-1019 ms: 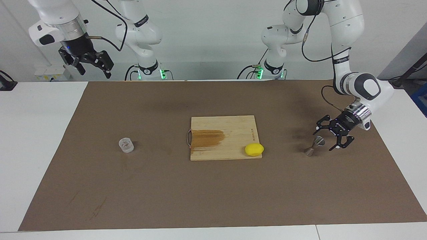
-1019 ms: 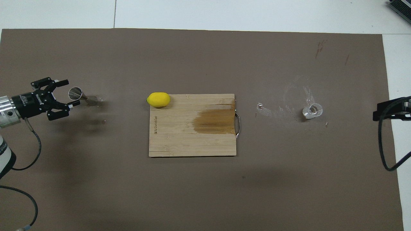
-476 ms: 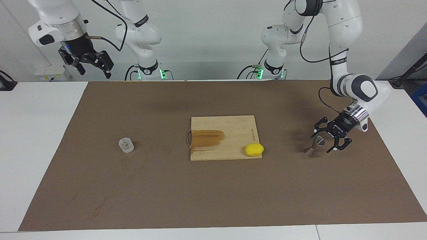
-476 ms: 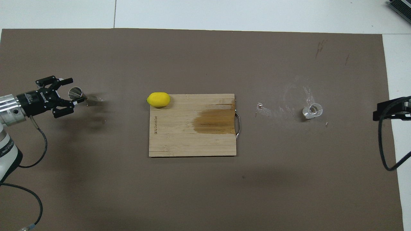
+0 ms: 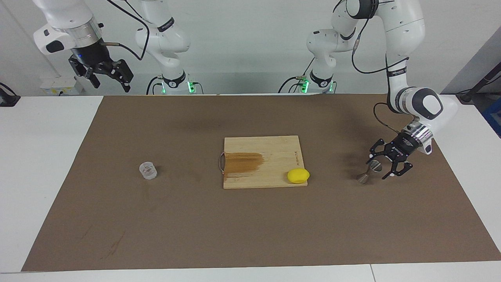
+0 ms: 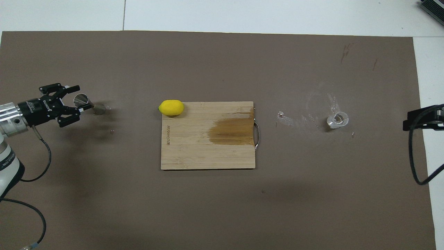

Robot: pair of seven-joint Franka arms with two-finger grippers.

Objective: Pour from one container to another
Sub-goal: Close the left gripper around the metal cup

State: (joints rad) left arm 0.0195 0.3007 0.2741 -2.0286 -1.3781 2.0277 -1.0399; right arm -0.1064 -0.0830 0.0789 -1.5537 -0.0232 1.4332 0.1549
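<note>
The metal jigger point(image 5: 369, 172) stands on the brown mat toward the left arm's end of the table; it also shows in the overhead view point(image 6: 88, 104). My left gripper point(image 5: 378, 167) is low at it, fingers open, with the jigger's upper cone between them point(image 6: 82, 98). I cannot tell whether they touch it. The clear glass cup point(image 5: 148, 170) stands on the mat toward the right arm's end point(image 6: 337, 120). My right gripper point(image 5: 111, 84) is open and empty, raised high over the table's edge at that end, and waits.
A wooden cutting board point(image 5: 274, 150) with a dark wet stain lies mid-table point(image 6: 194, 149). A yellow lemon point(image 5: 298, 175) rests at its corner nearest the jigger point(image 6: 171, 107). Pale smears mark the mat beside the glass cup.
My left gripper has moved in toward the jigger, so the upper cone now sits between its open fingers. The right arm, cup and lemon have not moved.
</note>
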